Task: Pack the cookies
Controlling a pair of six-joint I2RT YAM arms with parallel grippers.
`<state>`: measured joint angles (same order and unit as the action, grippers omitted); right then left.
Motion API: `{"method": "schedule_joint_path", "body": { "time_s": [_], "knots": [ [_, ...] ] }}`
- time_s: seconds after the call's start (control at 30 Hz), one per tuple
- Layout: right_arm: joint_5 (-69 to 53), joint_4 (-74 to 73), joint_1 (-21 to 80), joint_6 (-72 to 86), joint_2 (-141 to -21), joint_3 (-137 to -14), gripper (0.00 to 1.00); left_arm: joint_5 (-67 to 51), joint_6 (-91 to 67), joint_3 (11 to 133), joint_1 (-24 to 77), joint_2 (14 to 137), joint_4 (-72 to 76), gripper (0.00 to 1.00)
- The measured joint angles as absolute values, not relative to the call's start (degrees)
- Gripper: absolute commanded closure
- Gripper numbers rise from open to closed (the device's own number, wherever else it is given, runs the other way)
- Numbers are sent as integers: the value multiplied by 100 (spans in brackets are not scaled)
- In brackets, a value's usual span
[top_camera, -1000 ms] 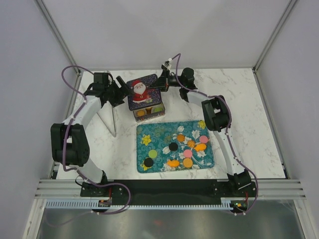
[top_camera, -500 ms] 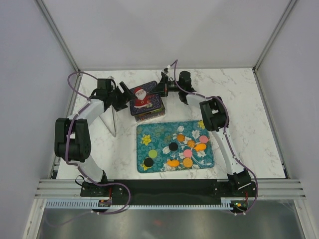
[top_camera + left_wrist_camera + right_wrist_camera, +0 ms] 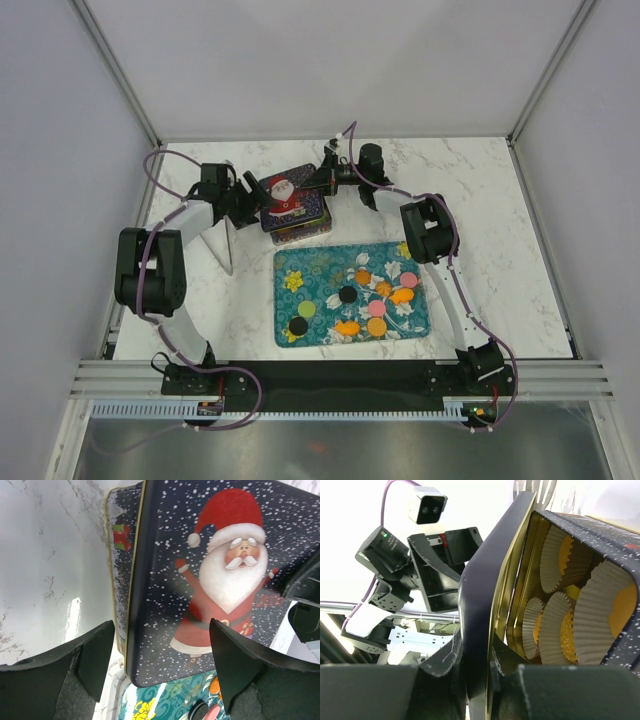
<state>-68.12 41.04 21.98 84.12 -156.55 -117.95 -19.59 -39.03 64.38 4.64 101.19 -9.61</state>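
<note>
A dark tin (image 3: 302,229) stands behind the teal tray (image 3: 320,270). Its Santa lid (image 3: 288,193) lies tilted over it, one side still raised. My right gripper (image 3: 322,180) is shut on the lid's right edge (image 3: 480,605). In the right wrist view the tin (image 3: 620,535) holds white paper cups (image 3: 559,555) with orange cookies (image 3: 566,630) in them. My left gripper (image 3: 250,196) is open at the lid's left edge, its fingers (image 3: 95,655) wide apart before the lid (image 3: 210,580). Several cookies lie on the tray, orange (image 3: 377,327), black (image 3: 347,294), pink (image 3: 377,308) and green (image 3: 306,309).
A thin white wire stand (image 3: 227,245) stands left of the tray, under the left arm. White walls and frame posts close in the marble table (image 3: 500,220) at the back and sides. The arm bases sit on the black rail (image 3: 340,378) at the near edge.
The lid has come down from above the tin and now rests tilted on it, still in the right gripper. The left gripper has moved in closer to the lid's left edge.
</note>
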Motion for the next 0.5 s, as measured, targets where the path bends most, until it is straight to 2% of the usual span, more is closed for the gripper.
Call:
{"method": "schedule_joint_path", "body": {
  "time_s": [0.13,0.27,0.5],
  "knots": [
    [-6812,4099,2174,8414,-15655,-11795,82,-1962,-3916,6438,471,10243,-952,18],
    [-6814,4086,2145,8414,-15655,-11743,73,-1955,-3920,6440,502,10261,-915,19],
    [-6818,4206,2034,8385,-15640,-11404,67,-1942,-3922,6469,563,10359,-913,19]
  ]
}}
